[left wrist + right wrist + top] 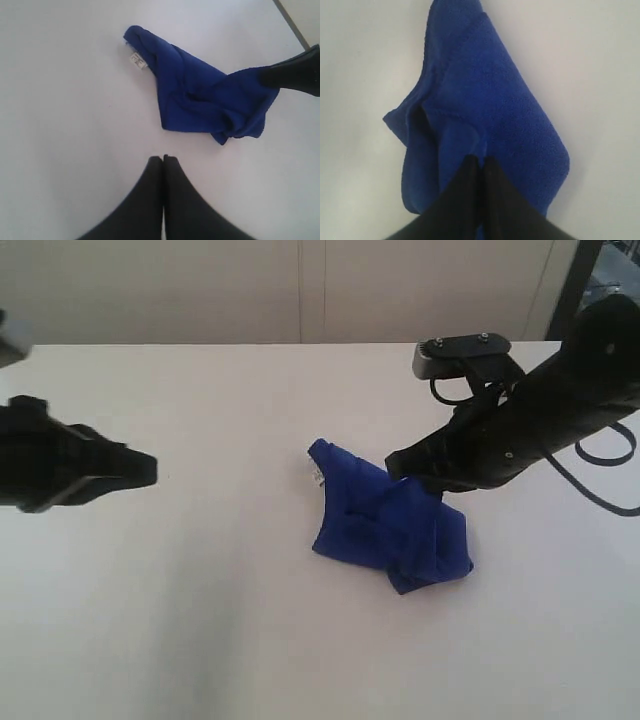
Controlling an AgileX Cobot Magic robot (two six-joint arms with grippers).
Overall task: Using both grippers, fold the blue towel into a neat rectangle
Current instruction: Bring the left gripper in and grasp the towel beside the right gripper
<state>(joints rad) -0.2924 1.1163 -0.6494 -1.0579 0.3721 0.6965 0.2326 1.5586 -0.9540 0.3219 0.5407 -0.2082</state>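
Note:
The blue towel lies crumpled in a bunched heap on the white table, right of the middle. Its small white tag sticks out at the far left corner. My right gripper comes down on the towel's far edge, its fingers together on a raised pleat of cloth. From the right wrist, the towel fills the view under the right gripper. My left gripper hovers far to the left, shut and empty. The left wrist view shows the left gripper short of the towel and tag.
A black cable loops off the right arm near the table's right edge. The table's far edge meets a pale wall. Bare white table lies between the left gripper and the towel.

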